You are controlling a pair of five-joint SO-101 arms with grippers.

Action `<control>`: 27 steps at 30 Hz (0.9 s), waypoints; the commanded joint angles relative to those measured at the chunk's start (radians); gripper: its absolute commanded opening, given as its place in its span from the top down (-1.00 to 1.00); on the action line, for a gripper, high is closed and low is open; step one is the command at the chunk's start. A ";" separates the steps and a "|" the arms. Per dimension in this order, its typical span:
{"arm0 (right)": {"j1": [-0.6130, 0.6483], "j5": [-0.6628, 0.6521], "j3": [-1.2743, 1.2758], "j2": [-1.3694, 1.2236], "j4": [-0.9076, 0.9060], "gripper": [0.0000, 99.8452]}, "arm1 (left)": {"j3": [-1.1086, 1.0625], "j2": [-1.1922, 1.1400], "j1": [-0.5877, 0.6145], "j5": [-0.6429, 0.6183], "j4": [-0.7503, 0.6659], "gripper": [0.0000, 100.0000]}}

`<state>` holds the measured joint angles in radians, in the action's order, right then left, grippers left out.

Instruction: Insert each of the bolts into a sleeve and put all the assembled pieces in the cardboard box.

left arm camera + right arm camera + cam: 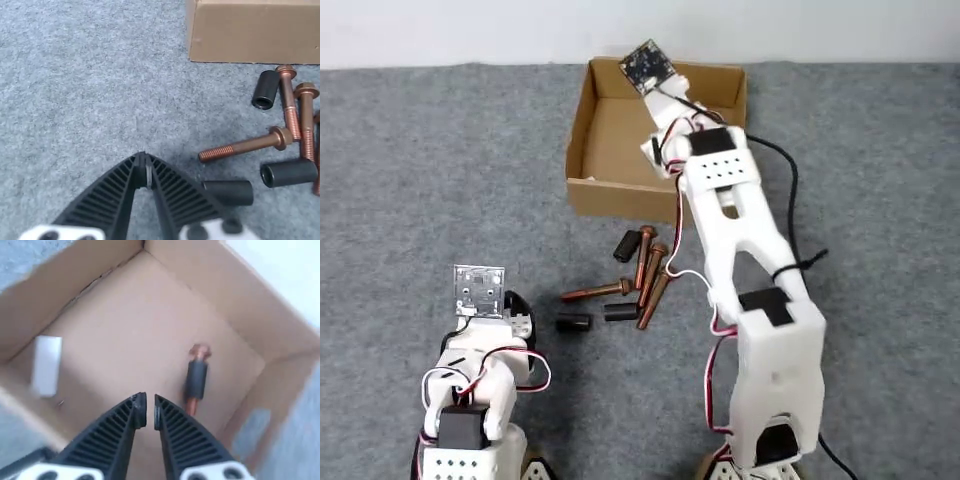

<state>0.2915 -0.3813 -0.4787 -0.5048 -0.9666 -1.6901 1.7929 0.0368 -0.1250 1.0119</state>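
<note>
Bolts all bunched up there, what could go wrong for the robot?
The bolts lie crowded together, so grabbing one may knock the others away. The round sleeves might roll if bumped. The right gripper is inside the cardboard box, so lifting out could catch a wall and shove it.

The counter (430,160) wears a grey, short-pile fabric (90,75) like felt or thin carpet (mottled, with lighter and darker flecks) over all of it that shows. Along its far edge runs a plain white surface (470,30), wall or board, I cannot tell which, meeting the grey in a straight line. Light is soft and even, and shadows on the fabric are faint.
</note>
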 commanded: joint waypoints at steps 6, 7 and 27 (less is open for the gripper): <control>0.012 0.221 -0.052 0.259 -0.320 0.98 | 0.005 -0.003 0.003 0.008 0.005 0.99; 0.008 0.245 -0.052 0.274 -0.358 0.98 | 0.005 -0.002 0.003 0.008 0.005 0.99; -0.016 0.649 0.295 0.532 -0.831 0.98 | 0.005 -0.002 0.038 0.008 0.005 0.99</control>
<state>0.2915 0.2340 -0.3130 -0.0890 -1.7507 -1.6901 1.7929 0.0706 -0.1235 1.0119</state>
